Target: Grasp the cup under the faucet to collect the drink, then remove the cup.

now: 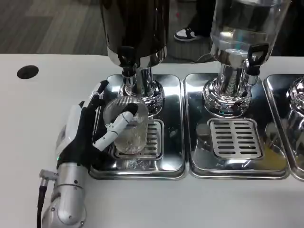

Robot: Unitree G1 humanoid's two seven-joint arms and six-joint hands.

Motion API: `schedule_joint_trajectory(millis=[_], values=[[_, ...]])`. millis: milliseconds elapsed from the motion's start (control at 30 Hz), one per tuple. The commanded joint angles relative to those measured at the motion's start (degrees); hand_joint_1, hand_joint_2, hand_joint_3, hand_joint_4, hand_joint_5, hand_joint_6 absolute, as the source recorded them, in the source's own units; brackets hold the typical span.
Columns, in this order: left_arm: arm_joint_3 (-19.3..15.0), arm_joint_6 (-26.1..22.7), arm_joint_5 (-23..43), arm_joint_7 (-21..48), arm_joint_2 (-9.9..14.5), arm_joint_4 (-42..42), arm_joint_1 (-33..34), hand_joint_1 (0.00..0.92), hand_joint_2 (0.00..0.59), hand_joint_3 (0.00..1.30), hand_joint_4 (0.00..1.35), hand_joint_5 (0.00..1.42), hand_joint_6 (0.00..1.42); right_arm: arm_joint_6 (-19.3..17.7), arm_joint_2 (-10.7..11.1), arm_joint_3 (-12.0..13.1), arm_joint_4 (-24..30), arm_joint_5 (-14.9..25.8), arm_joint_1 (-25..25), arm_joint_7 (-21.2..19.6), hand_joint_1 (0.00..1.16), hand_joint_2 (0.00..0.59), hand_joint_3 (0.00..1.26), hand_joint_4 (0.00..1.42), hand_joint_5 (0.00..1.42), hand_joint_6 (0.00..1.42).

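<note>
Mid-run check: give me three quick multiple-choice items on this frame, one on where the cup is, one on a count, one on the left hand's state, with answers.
1. Where does the cup stand?
A. on the left tray's grate, below the dark dispenser's tap
B. under the clear dispenser
C. on the bare table

2. How many drip trays show a slotted grate in full?
A. one
B. two
C. four

3. What is the left hand doing?
A. lying flat on the table
B. holding its fingers open beside the cup
C. pressing the tap lever

Answers: 1 A, the cup sits on the grate of the left tray; 2 A, only the middle tray; 3 B, fingers are spread beside the glass.
</note>
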State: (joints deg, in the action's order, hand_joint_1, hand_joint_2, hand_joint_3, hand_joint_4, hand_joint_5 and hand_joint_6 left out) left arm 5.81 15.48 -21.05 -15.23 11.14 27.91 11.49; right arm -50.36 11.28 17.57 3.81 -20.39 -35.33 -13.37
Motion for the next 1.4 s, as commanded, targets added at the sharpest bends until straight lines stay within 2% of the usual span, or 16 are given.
schedule_joint_trajectory(millis=[33, 367, 567, 733, 933, 1033, 1400], values=[[-0.3, 1.3, 0.2, -1.1, -0.4, -2.6, -1.9, 0.18, 0.111, 0.13, 0.0, 0.18, 0.0, -1.0, -0.2, 0.4, -0.1, 0.6, -0.3, 0.1, 0.72, 0.546, 0.41, 0.37, 0.31, 0.2], [-2.0, 1.6, 2.7, 0.2, -0.6, -12.1, -8.4, 0.156, 0.093, 0.12, 0.0, 0.18, 0.0, -0.7, -0.3, 0.2, -0.1, 0.7, -0.1, 0.2, 0.72, 0.546, 0.41, 0.37, 0.31, 0.2], [-2.9, 1.1, 3.1, 2.4, 0.4, -19.4, -12.5, 0.126, 0.089, 0.1, 0.0, 0.12, 0.0, -0.5, -0.5, 0.1, 0.4, 0.7, -0.1, 0.5, 0.72, 0.546, 0.41, 0.37, 0.31, 0.2], [-4.0, 0.3, 3.3, 4.3, 1.4, -22.3, -13.6, 0.116, 0.083, 0.09, 0.0, 0.06, 0.0, -0.2, -0.7, 0.2, 1.4, 0.9, -0.2, 0.8, 0.72, 0.546, 0.41, 0.37, 0.31, 0.2], [-5.5, -2.4, 4.2, 8.2, 2.7, -25.6, -12.6, 0.098, 0.073, 0.08, 0.0, 0.01, 0.0, 0.0, -1.2, 0.2, 2.4, 0.9, -0.5, 1.1, 0.72, 0.546, 0.41, 0.37, 0.31, 0.2], [-5.5, -5.3, 4.0, 10.1, 3.3, -27.7, -10.6, 0.089, 0.074, 0.08, 0.0, 0.0, 0.0, -0.2, -1.6, 0.2, 2.4, 0.9, -0.7, 1.2, 0.72, 0.546, 0.41, 0.37, 0.31, 0.2], [-2.9, -14.2, 1.9, 13.9, 2.2, -34.2, -5.1, 0.072, 0.081, 0.09, 0.0, 0.0, 0.0, -0.9, -1.8, 0.6, 2.2, 1.6, -1.3, 1.1, 0.72, 0.546, 0.41, 0.37, 0.31, 0.2]])
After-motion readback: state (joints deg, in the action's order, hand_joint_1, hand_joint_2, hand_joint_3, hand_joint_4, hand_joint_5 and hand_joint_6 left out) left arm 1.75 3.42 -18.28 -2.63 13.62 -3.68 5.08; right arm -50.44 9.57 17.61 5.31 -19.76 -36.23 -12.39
